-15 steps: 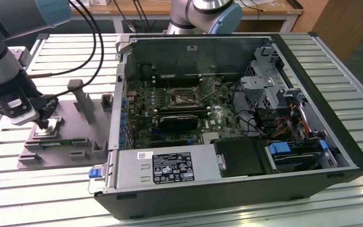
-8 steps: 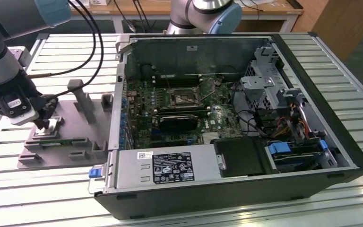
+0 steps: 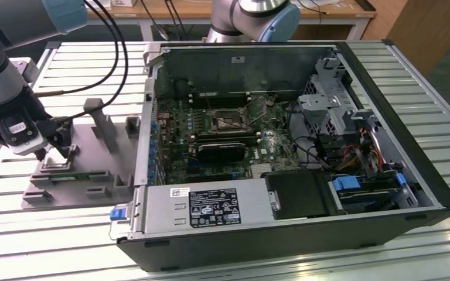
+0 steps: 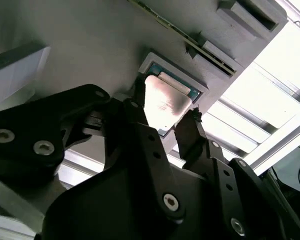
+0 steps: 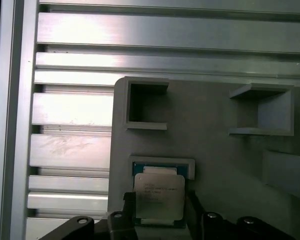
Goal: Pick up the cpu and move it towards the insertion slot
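Observation:
The cpu [image 5: 159, 192], a silver square with a teal-green rim, lies in a framed pocket of a grey fixture plate [image 3: 100, 146] on the exterior view's left. My gripper [image 3: 53, 155] is down over it. In both wrist views the black fingers [image 4: 140, 97] stand either side of two opposite edges of the cpu [image 4: 166, 100], but the gripper [image 5: 160, 206] is open around it while it rests in the pocket. The insertion slot [image 3: 227, 120], a dark square socket with a silver frame, sits on the motherboard inside the open computer case, well to the exterior view's right of the gripper.
The fixture plate carries upright grey posts [image 3: 96, 117] and a narrow green circuit strip [image 3: 80, 174] beside the cpu pocket. The case wall [image 3: 148, 117] stands between fixture and motherboard. A power supply [image 3: 201, 208], cables and drive cages [image 3: 342, 117] crowd the case. A second arm's base [image 3: 252, 17] stands behind.

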### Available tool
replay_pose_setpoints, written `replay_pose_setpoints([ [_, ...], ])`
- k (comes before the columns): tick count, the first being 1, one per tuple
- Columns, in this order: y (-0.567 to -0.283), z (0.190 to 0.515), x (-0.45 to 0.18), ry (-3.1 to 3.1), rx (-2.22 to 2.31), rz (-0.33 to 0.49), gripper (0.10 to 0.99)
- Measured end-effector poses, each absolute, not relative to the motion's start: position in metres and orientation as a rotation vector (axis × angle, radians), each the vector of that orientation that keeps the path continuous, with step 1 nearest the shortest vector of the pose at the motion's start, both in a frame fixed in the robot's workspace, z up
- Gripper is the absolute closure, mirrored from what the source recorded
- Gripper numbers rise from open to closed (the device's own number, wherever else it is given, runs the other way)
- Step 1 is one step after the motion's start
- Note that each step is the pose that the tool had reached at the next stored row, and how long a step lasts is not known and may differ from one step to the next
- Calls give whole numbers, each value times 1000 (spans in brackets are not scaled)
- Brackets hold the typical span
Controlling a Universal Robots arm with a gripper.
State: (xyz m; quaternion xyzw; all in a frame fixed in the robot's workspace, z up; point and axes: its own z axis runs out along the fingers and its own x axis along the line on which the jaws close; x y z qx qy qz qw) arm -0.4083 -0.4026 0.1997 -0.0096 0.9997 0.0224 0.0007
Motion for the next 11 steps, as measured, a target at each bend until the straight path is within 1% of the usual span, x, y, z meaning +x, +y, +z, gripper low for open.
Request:
replay_pose_setpoints([
  [2,-403,200,-409,3139,-30,70,502],
  [3,-403,200,-409,3139,-30,70,502],
  [4,-403,200,-409,3139,-30,70,439],
  [11,-400,195,-409,3139,10,71,439],
])
